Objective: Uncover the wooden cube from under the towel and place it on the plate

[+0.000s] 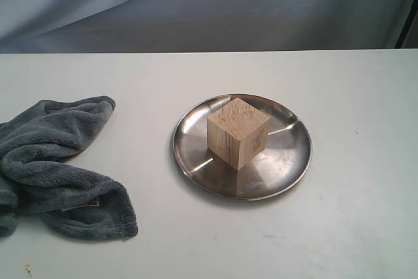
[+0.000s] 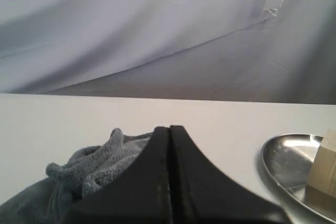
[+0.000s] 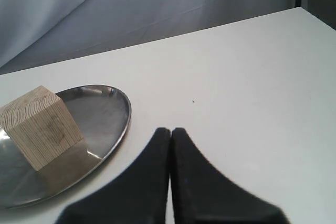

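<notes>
The wooden cube stands upright in the middle of the steel plate, uncovered. The blue-grey towel lies bunched at the table's left edge, apart from the plate. Neither gripper shows in the exterior view. My left gripper is shut with nothing between its jaws; the towel lies just beyond it, and the plate with the cube shows at the side. My right gripper is shut and empty, a short way from the plate holding the cube.
A white table carries everything. A grey fabric backdrop hangs behind the far edge. A dark stand shows at the far right corner.
</notes>
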You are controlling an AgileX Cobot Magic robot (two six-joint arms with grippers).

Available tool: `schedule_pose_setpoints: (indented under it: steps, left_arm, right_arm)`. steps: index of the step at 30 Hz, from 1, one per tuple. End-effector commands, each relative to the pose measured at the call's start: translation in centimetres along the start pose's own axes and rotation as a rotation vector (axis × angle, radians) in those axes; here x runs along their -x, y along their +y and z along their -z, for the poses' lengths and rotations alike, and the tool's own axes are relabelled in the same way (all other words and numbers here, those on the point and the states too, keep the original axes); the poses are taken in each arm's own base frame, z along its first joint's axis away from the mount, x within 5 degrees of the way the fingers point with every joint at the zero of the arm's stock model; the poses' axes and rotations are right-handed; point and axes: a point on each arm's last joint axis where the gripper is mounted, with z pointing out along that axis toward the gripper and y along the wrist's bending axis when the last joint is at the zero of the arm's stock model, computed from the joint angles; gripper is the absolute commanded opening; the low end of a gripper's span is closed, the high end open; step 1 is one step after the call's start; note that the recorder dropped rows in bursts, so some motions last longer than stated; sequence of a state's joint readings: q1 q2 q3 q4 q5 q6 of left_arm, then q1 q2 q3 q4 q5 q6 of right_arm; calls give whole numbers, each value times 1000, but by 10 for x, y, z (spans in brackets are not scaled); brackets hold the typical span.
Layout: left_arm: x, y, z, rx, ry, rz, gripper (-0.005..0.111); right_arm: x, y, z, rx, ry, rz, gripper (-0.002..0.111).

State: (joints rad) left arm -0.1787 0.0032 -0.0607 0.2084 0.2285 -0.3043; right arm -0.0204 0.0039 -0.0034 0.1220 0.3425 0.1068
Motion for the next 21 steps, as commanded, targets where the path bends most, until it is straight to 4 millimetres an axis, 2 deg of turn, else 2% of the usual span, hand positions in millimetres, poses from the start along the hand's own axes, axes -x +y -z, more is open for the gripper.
schedule_pose_setpoints:
  steps: [1,7,17,21]
  left_arm:
    - [-16,0,-3,-7,30,31,0]
    - [-22,0,-4,-9,78,90,0]
    - [-24,1,-4,-10,99,-81,0]
    - [-23,4,-3,53,97,-108,0]
  right_arm:
    - [-1,-1,0,-7,-4,13,0]
    - [-1,-1,0,-7,-4,13,0]
    - [-1,-1,0,-7,-4,13,0]
    - [-1,-1,0,-7,-4,13,0]
